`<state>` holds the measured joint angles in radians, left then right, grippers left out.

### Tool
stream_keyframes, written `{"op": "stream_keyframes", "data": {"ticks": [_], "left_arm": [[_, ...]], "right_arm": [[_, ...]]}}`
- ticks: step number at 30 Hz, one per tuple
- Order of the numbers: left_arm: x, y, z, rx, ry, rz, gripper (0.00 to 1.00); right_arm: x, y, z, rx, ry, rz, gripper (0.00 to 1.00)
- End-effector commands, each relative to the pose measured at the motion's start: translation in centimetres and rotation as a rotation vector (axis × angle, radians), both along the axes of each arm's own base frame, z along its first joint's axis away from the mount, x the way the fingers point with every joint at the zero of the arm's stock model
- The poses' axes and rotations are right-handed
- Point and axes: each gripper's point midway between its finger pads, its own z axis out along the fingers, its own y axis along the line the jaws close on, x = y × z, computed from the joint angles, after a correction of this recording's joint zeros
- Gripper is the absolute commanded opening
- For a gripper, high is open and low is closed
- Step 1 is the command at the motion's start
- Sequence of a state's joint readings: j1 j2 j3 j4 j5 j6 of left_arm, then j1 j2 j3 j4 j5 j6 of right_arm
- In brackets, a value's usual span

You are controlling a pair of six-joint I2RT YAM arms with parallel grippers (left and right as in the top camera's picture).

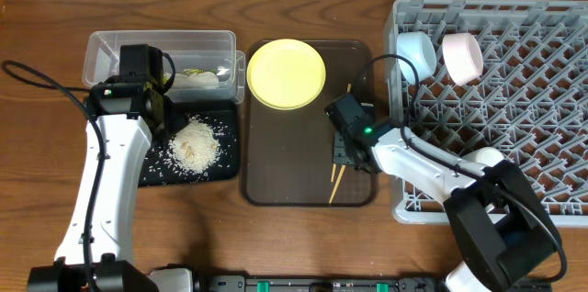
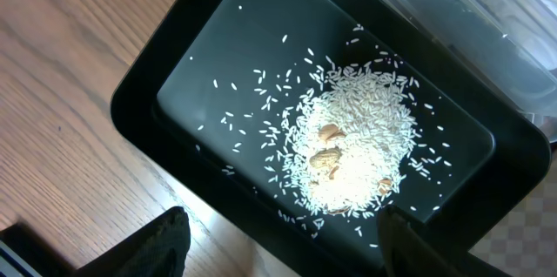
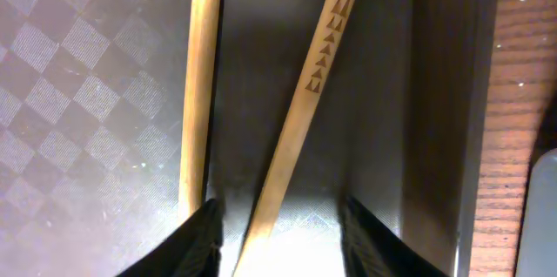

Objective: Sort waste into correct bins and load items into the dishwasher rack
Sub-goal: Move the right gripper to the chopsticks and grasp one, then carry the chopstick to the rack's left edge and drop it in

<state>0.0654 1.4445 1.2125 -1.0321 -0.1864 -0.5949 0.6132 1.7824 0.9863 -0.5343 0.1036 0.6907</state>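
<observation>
A heap of white rice [image 1: 195,144] lies in the shallow black tray [image 1: 152,174]; it also shows in the left wrist view [image 2: 352,151]. My left gripper [image 1: 152,101] [image 2: 287,251] is open and empty over the tray's edge [image 2: 139,107]. The wrapper [image 1: 198,76] lies in the clear tub [image 1: 138,49]. My right gripper [image 1: 345,141] [image 3: 283,246] is open, low over the wooden chopsticks [image 1: 337,178]. One chopstick [image 3: 318,77] lies between the fingers, the other [image 3: 200,85] by the left finger. The yellow plate [image 1: 286,73] sits on the brown tray. The light blue bowl [image 1: 416,53] and pale cup [image 1: 462,58] are in the grey rack [image 1: 533,99].
The dark brown serving tray [image 1: 285,173] lies between the black tray and the rack. A white rounded object [image 1: 484,156] shows in the rack beside my right arm. The clear tub's corner shows in the left wrist view [image 2: 470,24].
</observation>
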Motion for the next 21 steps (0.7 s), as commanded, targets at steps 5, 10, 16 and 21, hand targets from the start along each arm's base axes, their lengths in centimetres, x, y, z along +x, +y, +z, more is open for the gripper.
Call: {"op": "stream_keyframes", "data": {"ticks": [5,10,16,21], "left_arm": [[0.1,0.2,0.4,0.007,-0.008,-0.001,0.71],[0.1,0.2,0.4,0.006,-0.008,-0.001,0.71],[0.1,0.2,0.4,0.006,-0.008,-0.001,0.71],[0.1,0.2,0.4,0.006,-0.008,-0.001,0.71]], "right_arm": [[-0.8,0.0,-1.4,-0.016,0.038,-0.006,0.19],[-0.4,0.1,-1.2,-0.007,0.024,-0.012,0.04],[1.0,0.4,0.2,0.017,-0.012,-0.025,0.01],[3.4,0.0,4.2,0.051,-0.085,-0.028,0.01]]}}
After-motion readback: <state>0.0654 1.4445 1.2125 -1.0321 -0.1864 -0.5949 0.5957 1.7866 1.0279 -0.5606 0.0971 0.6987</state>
